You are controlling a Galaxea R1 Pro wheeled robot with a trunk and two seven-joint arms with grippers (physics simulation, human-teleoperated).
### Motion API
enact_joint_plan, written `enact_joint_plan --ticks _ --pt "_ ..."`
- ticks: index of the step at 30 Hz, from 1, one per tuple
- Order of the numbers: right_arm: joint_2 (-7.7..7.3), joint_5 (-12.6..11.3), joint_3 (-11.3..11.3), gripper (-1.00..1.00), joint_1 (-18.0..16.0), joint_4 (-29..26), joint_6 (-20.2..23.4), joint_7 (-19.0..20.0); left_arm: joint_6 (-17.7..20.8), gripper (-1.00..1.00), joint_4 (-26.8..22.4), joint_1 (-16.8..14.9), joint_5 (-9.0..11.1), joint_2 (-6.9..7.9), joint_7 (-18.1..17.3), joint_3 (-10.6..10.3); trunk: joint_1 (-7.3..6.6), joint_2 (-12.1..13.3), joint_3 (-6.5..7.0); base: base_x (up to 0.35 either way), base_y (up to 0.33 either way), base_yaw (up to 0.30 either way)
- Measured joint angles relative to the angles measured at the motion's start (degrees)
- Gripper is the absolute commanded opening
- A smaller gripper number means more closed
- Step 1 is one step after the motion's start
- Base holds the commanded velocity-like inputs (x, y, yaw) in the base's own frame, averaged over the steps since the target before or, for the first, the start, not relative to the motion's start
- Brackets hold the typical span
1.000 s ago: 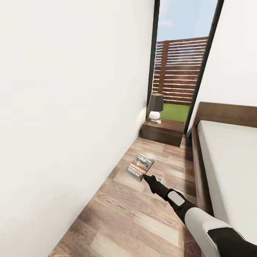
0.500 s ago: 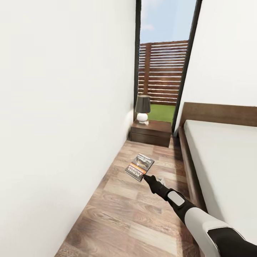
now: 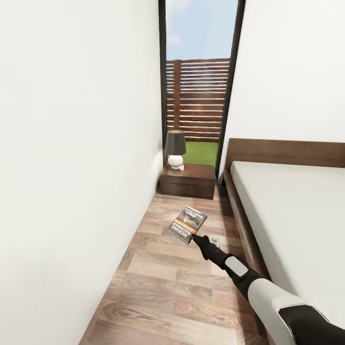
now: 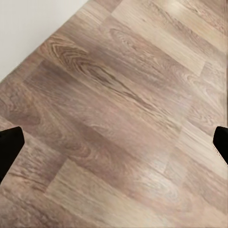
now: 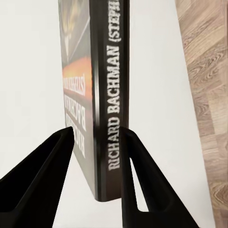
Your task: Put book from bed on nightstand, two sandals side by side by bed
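My right gripper [image 3: 195, 237] is shut on the book [image 3: 187, 224], holding it out above the wood-plank floor in the head view. The right wrist view shows the book [image 5: 97, 95] edge-on, its dark spine with white lettering clamped between the two black fingers [image 5: 47, 175]. A dark-brown nightstand [image 3: 188, 180] stands ahead against the window, left of the bed [image 3: 287, 211] with its bare grey mattress. My left gripper [image 4: 114, 142] is open over bare floor planks, only its black fingertips [image 4: 9, 147] showing. The sandals are out of view.
A lamp [image 3: 175, 148] with a dark shade and white base stands on the nightstand's left part. A white wall [image 3: 72, 167] runs close along the left, leaving a narrow floor aisle between it and the bed frame [image 3: 242, 225]. A tall black-framed window [image 3: 199, 86] is behind the nightstand.
The whole view has swung, so the nightstand, window and bed now sit further left in the picture. The right arm and book keep the same place in the view.
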Motion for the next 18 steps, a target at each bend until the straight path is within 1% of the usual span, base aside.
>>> enact_joint_plan --ticks 13,18 --pt "0.01 0.0 0.0 -1.0 0.0 0.0 -0.02 0.0 0.0 1.0 0.0 0.0 0.0 0.0 0.0 0.0 0.0 0.0 0.54 0.248 0.121 -0.26" --pt "0.05 0.0 0.01 -1.0 0.0 0.0 -0.02 0.0 0.01 1.0 0.0 0.0 0.0 0.0 0.0 0.0 0.0 0.0 0.74 0.247 0.08 -0.259"
